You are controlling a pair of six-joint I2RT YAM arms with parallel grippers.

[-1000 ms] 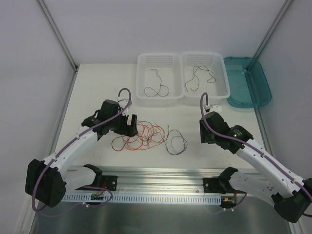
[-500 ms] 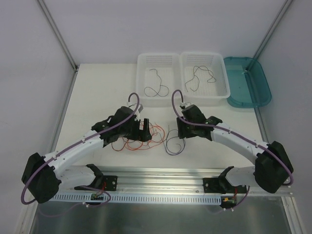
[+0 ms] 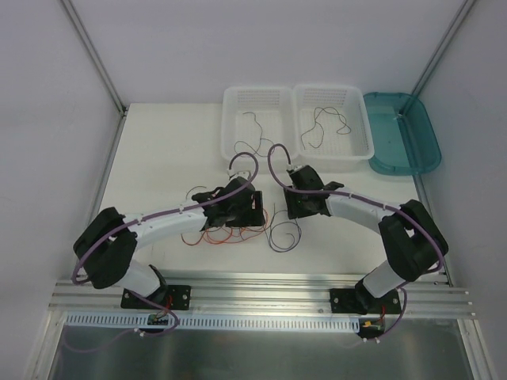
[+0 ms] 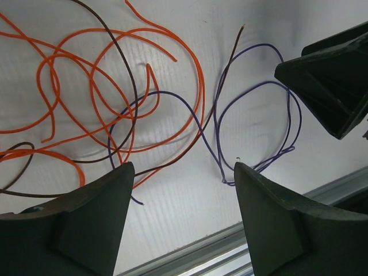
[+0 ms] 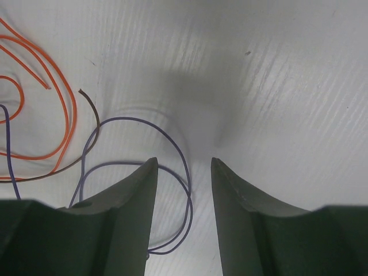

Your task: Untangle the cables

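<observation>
The cables lie mid-table: an orange tangle [image 3: 226, 231] with a brown strand [image 4: 135, 86] through it, and a purple cable [image 3: 283, 235] looped to its right. My left gripper [image 3: 252, 210] hovers open over the tangle's right edge. In its wrist view the orange loops [image 4: 115, 69] and the purple cable [image 4: 202, 129] lie beyond the open left gripper [image 4: 184, 167], nothing held. My right gripper [image 3: 298, 207] stands open just right of it. In the right wrist view the purple loop [image 5: 138, 119] runs between the fingers of the right gripper [image 5: 184, 161], lying flat.
Two white baskets [image 3: 238, 150] [image 3: 360, 146] stand at the back, each with a dark cable inside. A teal tray [image 3: 400, 131] sits at their right. An aluminium rail [image 3: 261, 289] runs along the near edge. The two grippers are close together; the right one [image 4: 333, 80] shows in the left wrist view.
Both arms have swung inward. The left gripper moved right across the orange tangle, the right moved left onto the purple loop. Both pairs of jaws have narrowed somewhat.
</observation>
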